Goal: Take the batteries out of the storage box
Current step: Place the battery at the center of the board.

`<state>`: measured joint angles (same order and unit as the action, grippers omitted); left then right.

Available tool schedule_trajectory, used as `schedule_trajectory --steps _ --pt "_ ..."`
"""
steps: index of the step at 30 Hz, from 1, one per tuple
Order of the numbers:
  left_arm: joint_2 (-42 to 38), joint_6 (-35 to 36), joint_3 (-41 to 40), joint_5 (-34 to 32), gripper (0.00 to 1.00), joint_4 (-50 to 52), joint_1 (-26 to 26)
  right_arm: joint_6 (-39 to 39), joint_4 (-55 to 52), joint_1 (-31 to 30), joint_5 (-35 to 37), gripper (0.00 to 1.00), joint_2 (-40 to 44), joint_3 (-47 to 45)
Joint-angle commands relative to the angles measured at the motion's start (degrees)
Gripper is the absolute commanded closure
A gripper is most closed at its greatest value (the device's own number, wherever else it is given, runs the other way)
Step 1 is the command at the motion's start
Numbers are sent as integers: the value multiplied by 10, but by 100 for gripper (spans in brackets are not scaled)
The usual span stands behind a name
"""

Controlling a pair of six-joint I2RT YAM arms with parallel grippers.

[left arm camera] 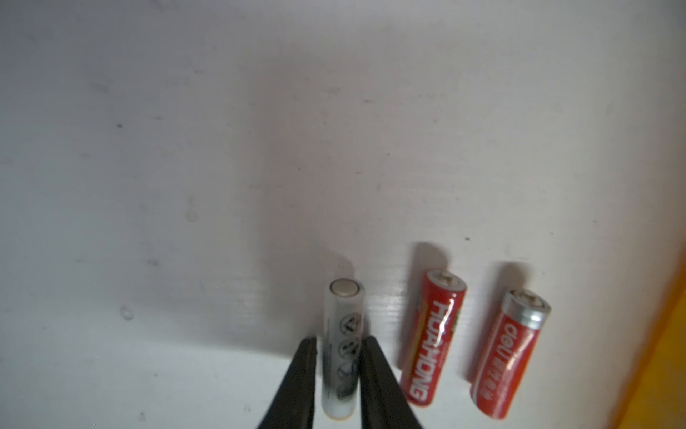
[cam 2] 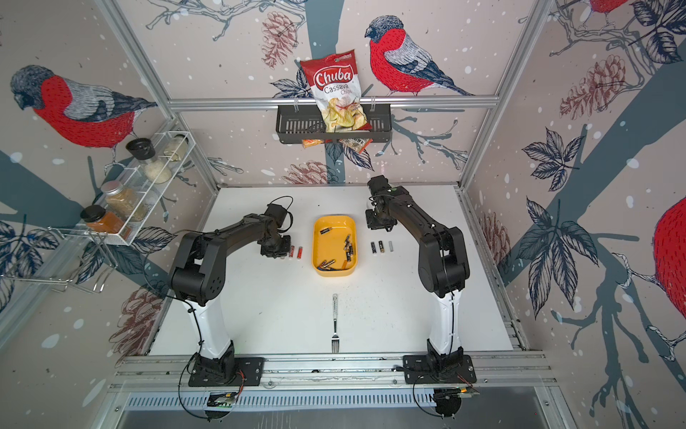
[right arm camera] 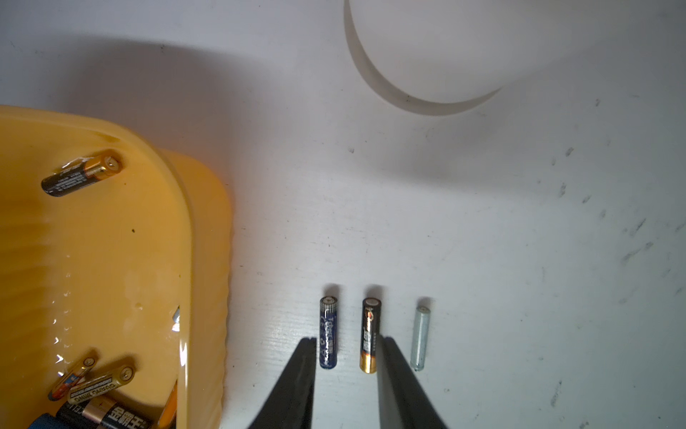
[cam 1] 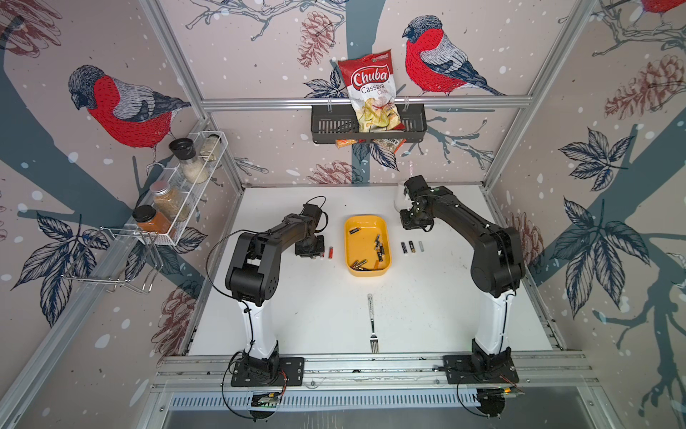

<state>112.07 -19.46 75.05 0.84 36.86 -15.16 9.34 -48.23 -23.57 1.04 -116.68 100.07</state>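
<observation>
The yellow storage box sits near the middle of the white table, a touch toward the far wall. There are batteries in it: one black-and-copper cell lies alone toward the box's 11 o'clock corner, a loose bunch lies by its 3 o'clock wall, and another heap lies along the 6 o'clock wall.

On the table at the box's 3 o'clock, three cells lie in a neat row, side by side but not touching. A blue one is nearest the box, then a black-and-gold one, then a slim silver one. The right gripper hangs over the table at about 2 o'clock, above the end of that row nearest the box, its jaws parted with nothing between them.

At 9 o'clock lie two red cells, the deli one nearer the box and the Huahong one beside it. Next to those is a pale cell. The left gripper is down on that pale cell, with a finger close along each side. I can't tell whether it is pinching the cell or only flanking it.

Farther out, a fork lies at 6 o'clock, tines toward the near edge. A white cup stands at about 1 o'clock, half hidden behind the right arm. At 12 o'clock a black basket on the far wall holds a bag of cassava chips. A wire spice rack with jars hangs on the side wall at 10 o'clock.
</observation>
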Motion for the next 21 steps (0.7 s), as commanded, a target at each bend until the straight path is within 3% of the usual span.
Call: schedule_trajectory --steps 1,21 --pt "5 3 2 -4 78 20 1 7 -6 -2 6 66 1 5" --pt "9 6 30 -5 79 29 2 6 -6 -2 6 66 1 5"
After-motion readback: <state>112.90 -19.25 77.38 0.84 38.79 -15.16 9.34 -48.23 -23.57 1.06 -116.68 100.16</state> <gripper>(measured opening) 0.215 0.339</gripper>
